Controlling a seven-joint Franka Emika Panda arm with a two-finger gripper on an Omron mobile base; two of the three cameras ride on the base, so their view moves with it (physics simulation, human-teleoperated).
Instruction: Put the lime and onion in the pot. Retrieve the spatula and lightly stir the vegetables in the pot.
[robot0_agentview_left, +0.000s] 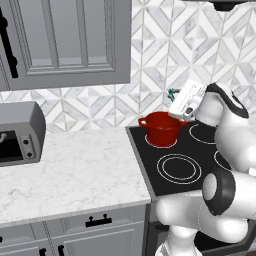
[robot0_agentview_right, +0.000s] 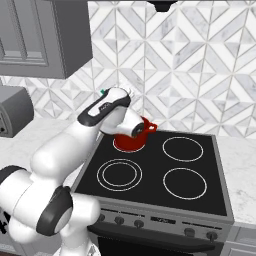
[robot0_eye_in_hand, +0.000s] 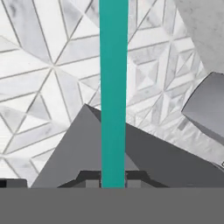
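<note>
A simulated kitchen with a marble-patterned tile wall, a pale marble counter (robot0_agentview_left: 70, 170) and a black cooktop (robot0_agentview_right: 165, 172) with four ringed burners. The white robot arm reaches up and forward over the stove, its hand just above and beside a squat red pot (robot0_agentview_left: 161, 128) that sits on the back burner nearest the counter. From the right base camera, the arm's forearm and wrist cover most of the pot, leaving only one side and one small handle showing. In the hand camera, the gripper (robot0_eye_in_hand: 113, 181) has its two dark fingertips pressed against either side of the spatula (robot0_eye_in_hand: 113, 87), whose long teal-green handle runs straight up from between them to the top of that view, in front of the tiled wall. A tiny teal tip pokes out past the hand in both base views; the blade is hidden, so whether it reaches into the pot cannot be told. The pot's inside is too small and dim to make out the lime or onion. A grey toaster oven (robot0_agentview_left: 20, 132) stands on the counter well to the left of the stove, below a grey wall cabinet (robot0_agentview_left: 65, 42). A dark range hood (robot0_agentview_right: 167, 5) hangs above the cooktop.
</note>
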